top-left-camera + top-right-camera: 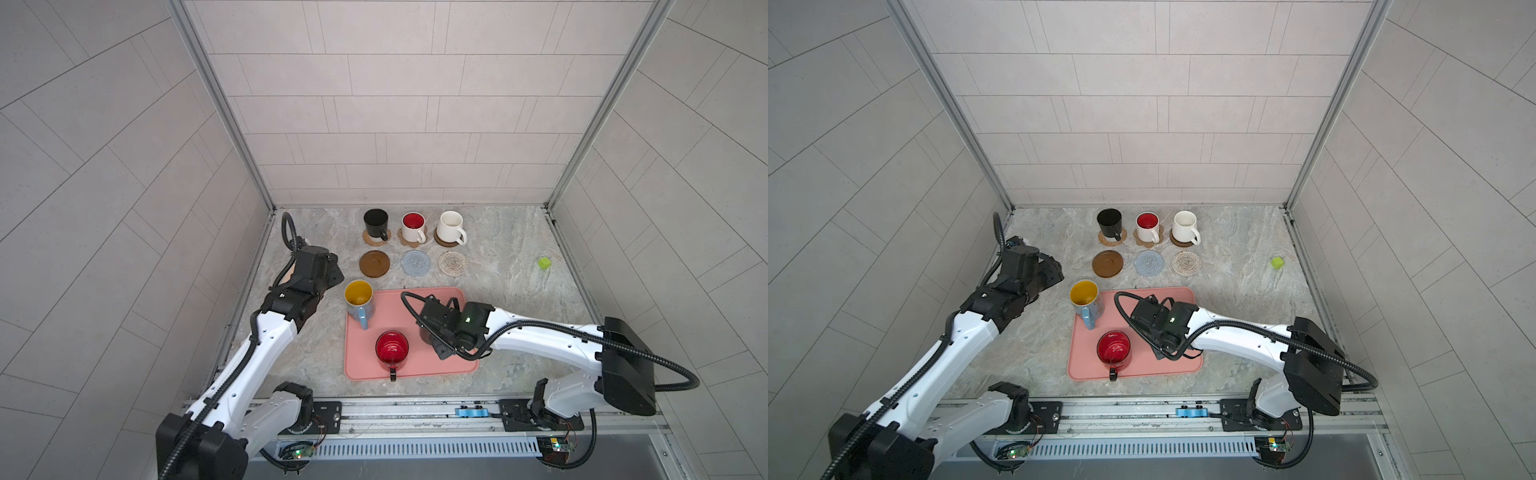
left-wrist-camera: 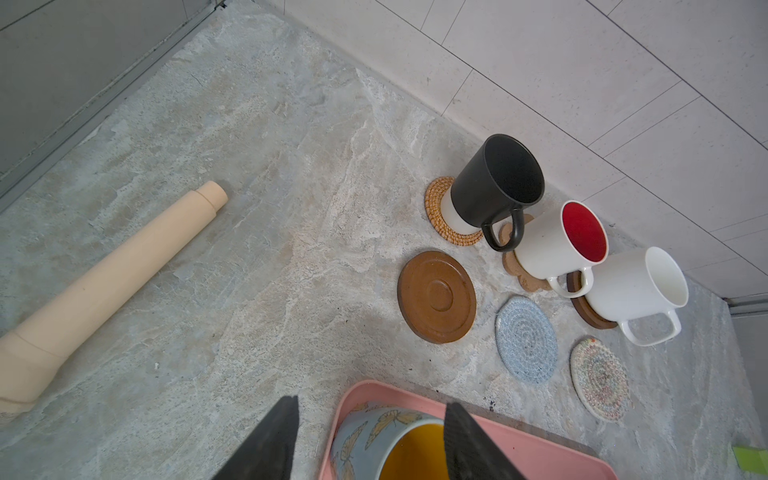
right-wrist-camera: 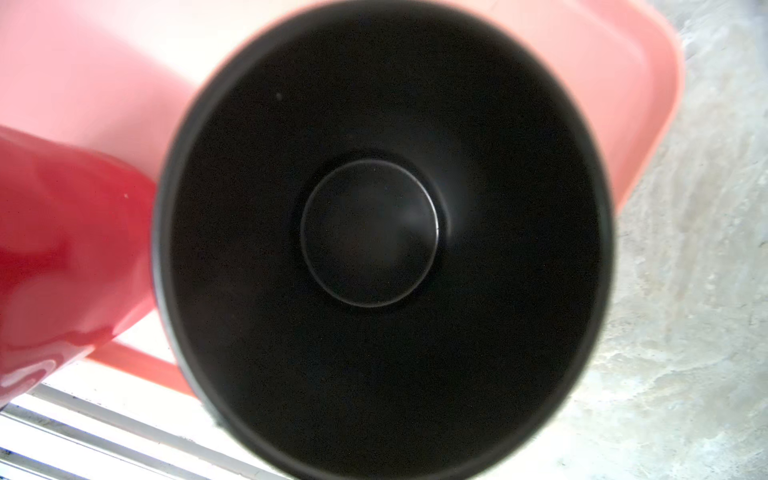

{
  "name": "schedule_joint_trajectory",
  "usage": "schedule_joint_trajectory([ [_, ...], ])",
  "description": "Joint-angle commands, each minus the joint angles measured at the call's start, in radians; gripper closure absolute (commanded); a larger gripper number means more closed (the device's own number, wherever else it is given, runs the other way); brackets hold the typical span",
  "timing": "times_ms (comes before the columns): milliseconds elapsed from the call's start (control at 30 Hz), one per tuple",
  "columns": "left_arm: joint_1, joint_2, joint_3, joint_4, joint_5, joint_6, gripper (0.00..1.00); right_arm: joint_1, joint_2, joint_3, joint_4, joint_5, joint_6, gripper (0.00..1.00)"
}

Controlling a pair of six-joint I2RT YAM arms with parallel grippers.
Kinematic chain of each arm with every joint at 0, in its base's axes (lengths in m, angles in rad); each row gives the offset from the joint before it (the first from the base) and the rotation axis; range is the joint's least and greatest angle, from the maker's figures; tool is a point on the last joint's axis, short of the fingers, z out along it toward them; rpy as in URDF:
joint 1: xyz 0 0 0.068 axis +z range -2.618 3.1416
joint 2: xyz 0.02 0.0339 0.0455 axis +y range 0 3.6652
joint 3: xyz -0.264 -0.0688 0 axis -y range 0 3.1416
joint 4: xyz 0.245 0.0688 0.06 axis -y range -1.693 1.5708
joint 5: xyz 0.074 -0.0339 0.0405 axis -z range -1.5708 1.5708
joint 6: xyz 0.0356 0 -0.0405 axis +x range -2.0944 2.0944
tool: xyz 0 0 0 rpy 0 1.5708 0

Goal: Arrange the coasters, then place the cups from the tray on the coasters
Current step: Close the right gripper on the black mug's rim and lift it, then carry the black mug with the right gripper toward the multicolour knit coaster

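Little room separates the black mug and red mug on the pink tray. The right gripper, closed with its hold hidden, could clash them when lifting. The left gripper is half-parted and empty.

Three walls of pale grey rectangular tiles, a back wall and two side walls, enclose the cell and meet at slanting silver aluminium corner posts. Below lies a marbled grey-beige stone-look tabletop, evenly and softly lit. Along its near edge run a metal rail and a white slotted vent strip.
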State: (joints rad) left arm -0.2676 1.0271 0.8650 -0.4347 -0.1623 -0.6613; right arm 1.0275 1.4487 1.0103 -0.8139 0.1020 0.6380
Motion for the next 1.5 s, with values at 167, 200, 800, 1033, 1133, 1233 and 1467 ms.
schedule_joint_trajectory([
  [167, 0.012, -0.03, -0.014, -0.029, -0.025, -0.004, 0.37, -0.075, -0.061, 0.076, 0.016, 0.038, -0.093, 0.92],
  [200, 0.013, -0.032, -0.015, -0.031, -0.025, -0.003, 0.38, -0.085, -0.063, 0.083, 0.017, 0.036, -0.103, 0.92],
  [800, 0.019, -0.073, -0.009, -0.062, -0.021, -0.001, 0.38, -0.426, -0.049, 0.194, 0.013, -0.085, -0.352, 0.93],
  [1033, 0.023, -0.092, -0.004, -0.077, -0.02, -0.001, 0.37, -0.545, 0.01, 0.267, 0.007, -0.14, -0.438, 0.94],
  [1133, 0.023, -0.099, -0.006, -0.082, -0.016, -0.001, 0.37, -0.587, 0.041, 0.3, 0.01, -0.16, -0.466, 0.94],
  [1233, 0.022, -0.105, -0.007, -0.088, -0.014, -0.001, 0.37, -0.622, 0.076, 0.335, 0.015, -0.181, -0.492, 0.94],
  [1467, 0.025, -0.12, -0.011, -0.096, -0.014, -0.002, 0.37, -0.684, 0.184, 0.437, 0.006, -0.211, -0.552, 0.94],
])
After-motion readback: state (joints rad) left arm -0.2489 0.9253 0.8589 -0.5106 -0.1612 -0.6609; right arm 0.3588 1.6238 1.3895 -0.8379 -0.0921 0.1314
